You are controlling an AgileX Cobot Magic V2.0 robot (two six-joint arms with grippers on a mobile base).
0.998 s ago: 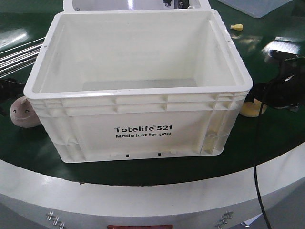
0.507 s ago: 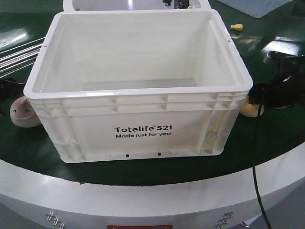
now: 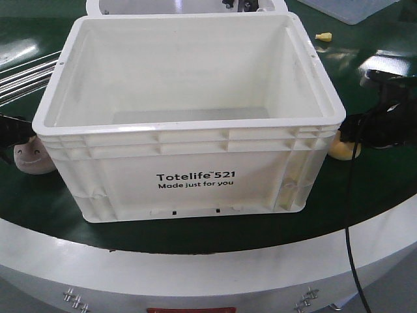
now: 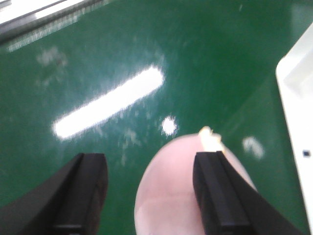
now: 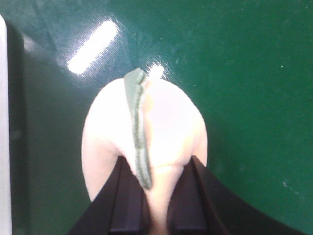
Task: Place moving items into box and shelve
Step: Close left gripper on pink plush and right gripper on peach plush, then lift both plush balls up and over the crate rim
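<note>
Right gripper [image 5: 157, 169] is pinched tight on a cream plush toy [image 5: 166, 122] with a green stitched ridge. The left gripper [image 4: 149, 164] stands wide over a pink plush [image 4: 171, 196]; whether it touches is hard to tell. Nearest lies the round table's white rim [image 3: 208, 267], then its glossy green top [image 3: 384, 189] mirroring ceiling lights. On it, between both grippers, sits the box [image 3: 195, 179]: white, rectangular, open-topped moulded plastic with a ribbed rim and black "Totelife 521" print. Beyond it are another white container [image 3: 130, 6] and a pale blue bin [image 3: 352, 10].
</note>
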